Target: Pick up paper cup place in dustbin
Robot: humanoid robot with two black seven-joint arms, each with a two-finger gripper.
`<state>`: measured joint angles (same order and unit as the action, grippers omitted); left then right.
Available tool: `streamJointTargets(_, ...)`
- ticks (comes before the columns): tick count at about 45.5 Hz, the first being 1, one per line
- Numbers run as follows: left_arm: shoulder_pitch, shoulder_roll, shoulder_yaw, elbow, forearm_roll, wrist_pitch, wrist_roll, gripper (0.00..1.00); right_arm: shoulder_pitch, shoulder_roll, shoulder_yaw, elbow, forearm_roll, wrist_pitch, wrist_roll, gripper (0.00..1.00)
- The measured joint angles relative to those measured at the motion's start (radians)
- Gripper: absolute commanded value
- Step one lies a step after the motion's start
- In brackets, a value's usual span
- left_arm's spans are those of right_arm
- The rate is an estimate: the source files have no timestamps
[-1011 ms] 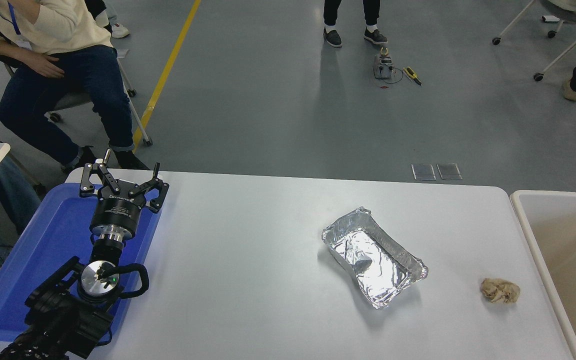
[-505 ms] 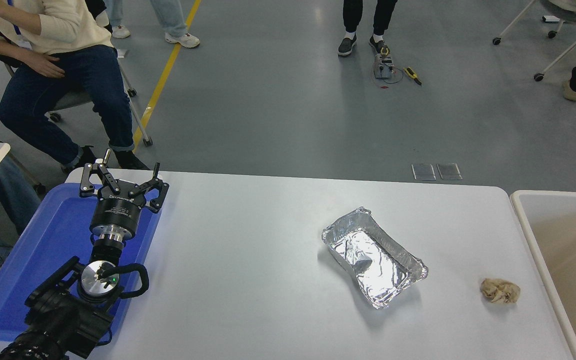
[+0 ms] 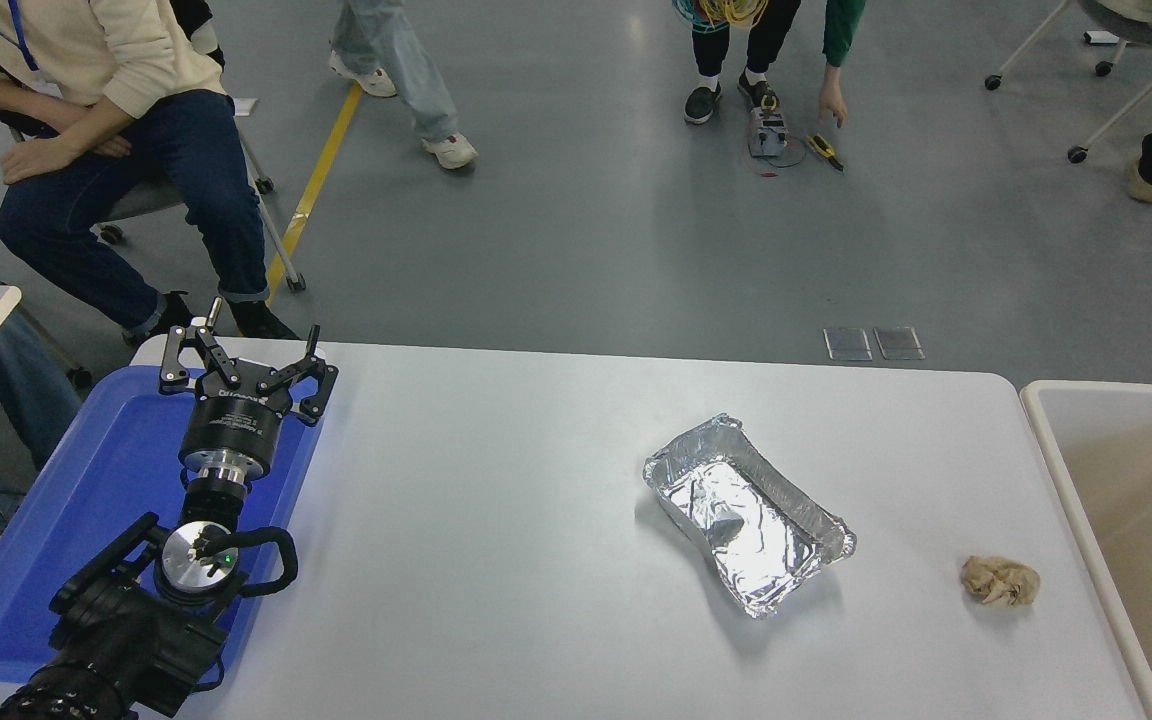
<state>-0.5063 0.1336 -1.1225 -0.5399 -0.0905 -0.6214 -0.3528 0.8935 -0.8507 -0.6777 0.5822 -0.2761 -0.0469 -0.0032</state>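
White surface (image 3: 496, 560) carries a crinkled silver foil tray (image 3: 748, 512) and a crumpled brown paper wad (image 3: 1000, 581); no paper cup shows, perhaps already inside the large cream-rimmed dustbin (image 3: 1046, 440) at right. Left gripper (image 3: 241, 355) rests over the flat blue plastic tray (image 3: 86, 500), jaws wide. Risk: grabbing the wrong item.

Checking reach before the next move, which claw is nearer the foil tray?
Left, by default: the left claw hangs open over the blue tray, far left of the foil tray. The right claw is out of view.
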Motion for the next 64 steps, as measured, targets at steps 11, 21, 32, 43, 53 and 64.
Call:
streamJointTargets(11, 0.000, 0.000, 0.000, 0.000, 0.000, 0.000, 0.001, 1.00, 0.066, -0.062, -0.012, 0.127, -0.004, 0.002, 0.000, 1.00)
streamJointTargets(21, 0.000, 0.000, 0.000, 0.000, 0.000, 0.000, 0.001, 1.00, 0.141, -0.110, -0.047, 0.248, -0.008, 0.023, 0.000, 1.00)
streamJointTargets(32, 0.000, 0.000, 0.000, 0.000, 0.000, 0.000, 0.001, 1.00, 0.360, -0.139, -0.223, 0.356, -0.010, 0.174, 0.000, 1.00)
streamJointTargets(43, 0.000, 0.000, 0.000, 0.000, 0.000, 0.000, 0.001, 1.00, 0.609, -0.120, -0.420, 0.392, -0.011, 0.408, 0.000, 1.00)
streamJointTargets(53, 0.000, 0.000, 0.001, 0.000, 0.000, 0.000, 0.001, 1.00, 0.782, -0.075, -0.534, 0.403, -0.011, 0.631, 0.000, 1.00)
streamJointTargets(64, 0.000, 0.000, 0.001, 0.000, 0.000, 0.000, 0.001, 1.00, 0.935, 0.004, -0.636, 0.413, -0.011, 0.770, 0.000, 1.00)
